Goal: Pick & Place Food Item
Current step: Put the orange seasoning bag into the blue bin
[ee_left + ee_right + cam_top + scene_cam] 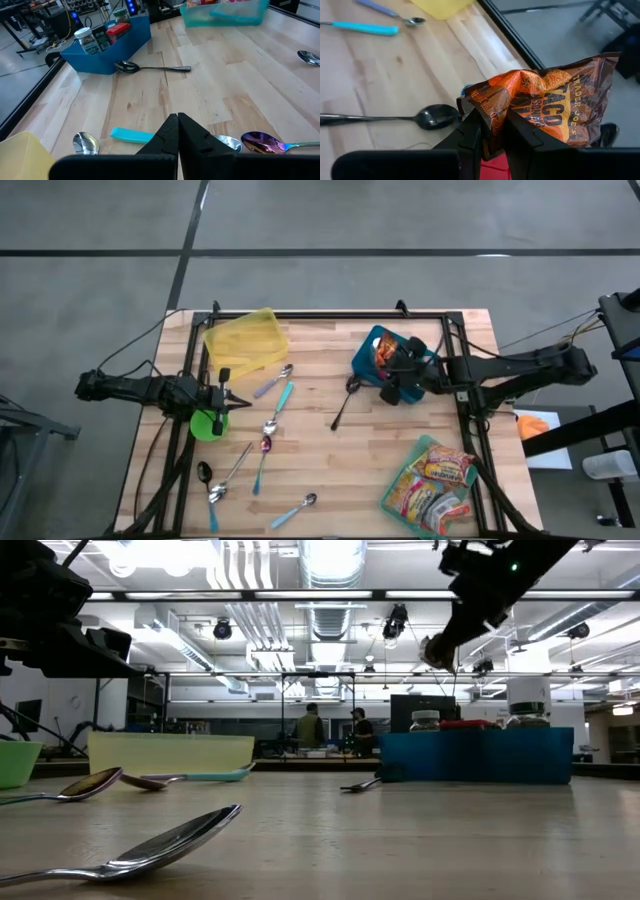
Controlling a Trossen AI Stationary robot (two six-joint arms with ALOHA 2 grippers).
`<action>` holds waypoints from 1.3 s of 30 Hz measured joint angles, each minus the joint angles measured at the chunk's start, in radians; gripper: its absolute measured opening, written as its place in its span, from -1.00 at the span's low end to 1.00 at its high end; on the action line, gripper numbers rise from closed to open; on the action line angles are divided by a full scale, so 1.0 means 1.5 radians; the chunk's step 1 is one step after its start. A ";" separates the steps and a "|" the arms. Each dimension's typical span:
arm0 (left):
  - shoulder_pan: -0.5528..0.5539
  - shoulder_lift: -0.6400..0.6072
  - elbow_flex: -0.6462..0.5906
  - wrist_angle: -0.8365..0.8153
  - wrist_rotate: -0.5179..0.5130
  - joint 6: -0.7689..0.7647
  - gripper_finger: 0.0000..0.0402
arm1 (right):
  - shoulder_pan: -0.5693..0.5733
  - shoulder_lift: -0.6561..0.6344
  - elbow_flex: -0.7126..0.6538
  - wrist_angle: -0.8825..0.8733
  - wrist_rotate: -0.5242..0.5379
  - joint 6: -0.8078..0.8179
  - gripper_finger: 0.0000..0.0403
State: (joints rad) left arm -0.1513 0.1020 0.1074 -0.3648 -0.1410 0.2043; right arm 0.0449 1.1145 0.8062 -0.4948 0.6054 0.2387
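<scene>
The food item is an orange and brown seasoning packet (555,102), also seen as an orange patch (383,353) over the blue bin (372,343). My right gripper (493,124) is shut on it, high above the bin (480,755) in the low view. The bin holds jars and a red lid (118,28). My left gripper (222,394) waits shut at the table's left, by the green bowl (206,426), with nothing between its fingers (177,122). My right gripper pinches the packet's crumpled edge (496,111) between its two fingers. The fingers slant downward from the table's right side. The packet is lifted clear above the blue bin, and most of it sticks out beyond and to one side of the fingertips.
A black spoon (343,406) lies beside the blue bin. Several spoons (268,430) are scattered over the middle and near left of the table. A yellow container (245,340) stands far left, and a clear teal bin of snack packets (435,480) near right.
</scene>
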 joint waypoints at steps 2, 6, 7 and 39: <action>0.000 0.000 0.000 0.000 0.000 0.000 -1.00 | -0.016 0.000 -0.017 0.022 -0.001 0.000 -0.73; 0.000 0.000 0.000 0.000 0.000 0.000 -1.00 | -0.048 0.000 -0.052 0.094 -0.001 0.002 -0.73; 0.000 0.000 0.000 0.000 0.000 0.000 -1.00 | -0.054 0.000 -0.062 0.116 -0.001 0.002 -0.73; 0.000 0.000 0.000 0.000 0.000 0.000 -1.00 | -0.080 0.235 -0.125 0.333 0.079 -0.009 -0.73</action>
State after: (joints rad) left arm -0.1516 0.1020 0.1074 -0.3645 -0.1410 0.2043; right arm -0.0746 1.4664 0.6191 0.0048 0.7245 0.2245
